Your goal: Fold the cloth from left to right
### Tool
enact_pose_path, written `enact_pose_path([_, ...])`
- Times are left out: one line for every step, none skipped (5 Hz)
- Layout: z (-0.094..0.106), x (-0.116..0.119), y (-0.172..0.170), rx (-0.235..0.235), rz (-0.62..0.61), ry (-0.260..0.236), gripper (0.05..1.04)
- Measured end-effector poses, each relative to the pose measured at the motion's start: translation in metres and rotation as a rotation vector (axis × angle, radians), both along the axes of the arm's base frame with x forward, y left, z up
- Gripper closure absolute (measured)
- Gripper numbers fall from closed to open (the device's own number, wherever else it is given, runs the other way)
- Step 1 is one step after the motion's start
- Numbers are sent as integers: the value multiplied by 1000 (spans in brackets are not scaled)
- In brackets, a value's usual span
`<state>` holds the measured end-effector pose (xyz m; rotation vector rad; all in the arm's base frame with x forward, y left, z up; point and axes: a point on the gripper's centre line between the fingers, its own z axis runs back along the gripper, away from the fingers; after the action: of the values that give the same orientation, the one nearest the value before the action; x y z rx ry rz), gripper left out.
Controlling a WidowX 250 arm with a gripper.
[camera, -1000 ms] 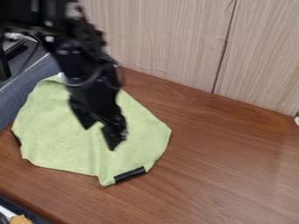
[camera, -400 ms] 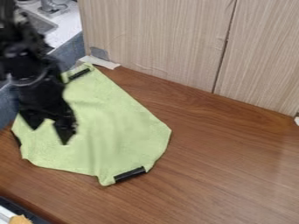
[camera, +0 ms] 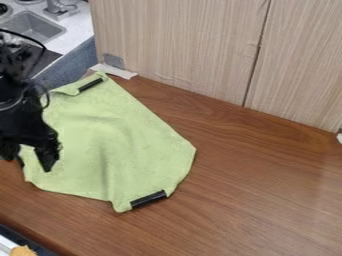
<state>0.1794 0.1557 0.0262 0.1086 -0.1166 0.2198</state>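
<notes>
The green cloth [camera: 127,142] lies spread on the brown wooden table, slightly wrinkled, with a black clip-like strip at its top corner, another at its bottom corner and a dark piece at its left edge. My gripper [camera: 29,159] hangs at the far left over the cloth's left edge, its two fingers parted with no cloth visibly held. The arm hides part of that edge. Whether the fingertips touch the cloth, I cannot tell.
A wood-grain panel [camera: 180,45] stands along the back. Behind the upper left are a grey sink [camera: 33,27] and a blue-grey side wall [camera: 73,62]. A dark-edged tray with an orange-brown item [camera: 23,251] sits at the bottom left corner.
From over the middle of the cloth, the gripper has moved left to its left edge, uncovering the cloth's top corner and the sink behind. The cloth lies where it was.
</notes>
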Motion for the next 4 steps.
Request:
enact_pose_path([-16, -6, 14, 0, 61, -2, 83])
enact_pose_path([-28, -1, 22, -3, 52, -8, 83])
enact_pose_path([-44, 2, 31, -2, 76, -6, 98])
enact_pose_path([-52, 8, 36, -2, 72, -4, 189])
